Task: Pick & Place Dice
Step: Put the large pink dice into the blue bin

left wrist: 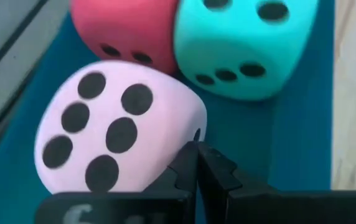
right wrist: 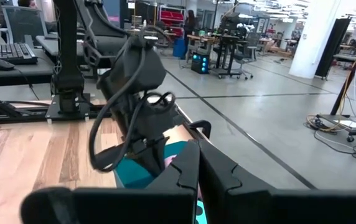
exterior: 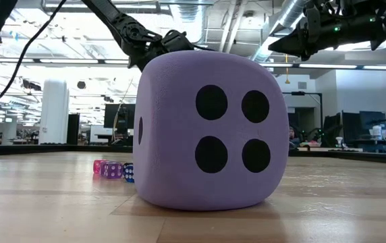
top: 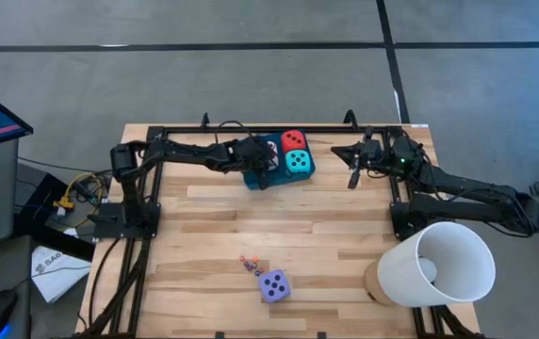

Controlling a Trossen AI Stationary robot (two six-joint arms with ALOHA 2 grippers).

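Purple die (top: 274, 285) near the table's front edge, tiny dice (top: 249, 264) just beside. Farther back, teal tray (top: 253, 178) holding pink die (left wrist: 112, 134), red die (top: 294, 139), turquoise die (top: 298, 162). Left gripper (left wrist: 196, 152) over tray, fingers pressed together, empty. Right gripper (top: 352, 174) raised nearby, fingers pressed together, empty.

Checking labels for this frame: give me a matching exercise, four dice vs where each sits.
Things:
1. purple die
2. pink die
3. red die
4. turquoise die

Places:
A. in the teal tray, right by the shut left pincer
B. alone on the bare wood, near the table's front edge
C. in the tray, on the back-edge side
D. in the tray, just in front of the red one

Pairs: 1-B, 2-A, 3-C, 4-D
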